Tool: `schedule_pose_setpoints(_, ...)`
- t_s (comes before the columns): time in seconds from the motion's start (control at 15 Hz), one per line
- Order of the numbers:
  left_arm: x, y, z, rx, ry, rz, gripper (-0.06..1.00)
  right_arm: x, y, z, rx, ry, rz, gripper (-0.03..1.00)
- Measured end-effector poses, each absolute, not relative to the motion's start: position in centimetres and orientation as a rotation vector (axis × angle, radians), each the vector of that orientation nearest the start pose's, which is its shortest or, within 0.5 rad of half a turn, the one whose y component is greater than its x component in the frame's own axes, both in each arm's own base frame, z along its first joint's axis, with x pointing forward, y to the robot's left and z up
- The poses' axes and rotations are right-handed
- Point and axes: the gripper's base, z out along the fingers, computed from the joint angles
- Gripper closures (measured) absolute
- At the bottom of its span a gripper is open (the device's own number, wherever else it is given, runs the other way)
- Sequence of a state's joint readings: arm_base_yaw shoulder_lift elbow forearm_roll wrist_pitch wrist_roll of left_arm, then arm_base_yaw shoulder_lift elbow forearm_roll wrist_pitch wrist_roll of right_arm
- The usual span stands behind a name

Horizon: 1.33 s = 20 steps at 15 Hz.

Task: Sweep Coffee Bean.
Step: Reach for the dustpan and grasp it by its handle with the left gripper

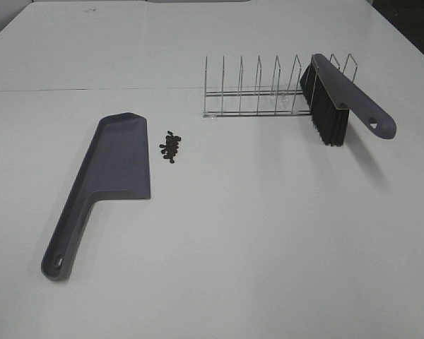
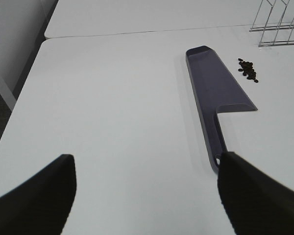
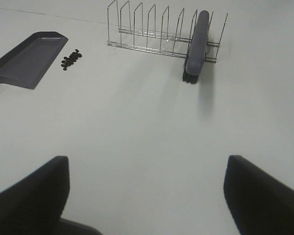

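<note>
Seen from my remote station: the coffee beans point(image 1: 172, 147) lie clustered on the white surface point(image 1: 268, 247), just beside the grey dustpan point(image 1: 113, 169) (not touching it). The brush point(image 1: 339, 99) leans in a wire rack point(image 1: 254, 92), well apart from the dustpan. My left hand point(image 2: 144, 159) and right hand point(image 3: 147, 160) hover, fingers spread apart.

No text, label, brand, number or sign can be read in any view (all surfaces look plain).

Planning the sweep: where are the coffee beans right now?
In the exterior high view, the coffee beans lie left of centre, just right of the grey dustpan and nearer the camera than the wire rack.
</note>
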<state>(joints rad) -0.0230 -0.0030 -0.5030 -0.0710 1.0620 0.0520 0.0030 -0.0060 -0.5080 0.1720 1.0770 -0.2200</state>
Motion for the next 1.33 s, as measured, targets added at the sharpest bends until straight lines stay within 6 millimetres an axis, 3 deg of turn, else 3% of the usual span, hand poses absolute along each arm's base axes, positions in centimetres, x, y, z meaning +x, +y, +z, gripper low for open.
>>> schedule_pose_setpoints(1.33, -0.60, -0.55, 27.81, 0.080, 2.037, -0.067, 0.22, -0.81, 1.37, 27.91, -0.237, 2.021, 0.070, 0.24)
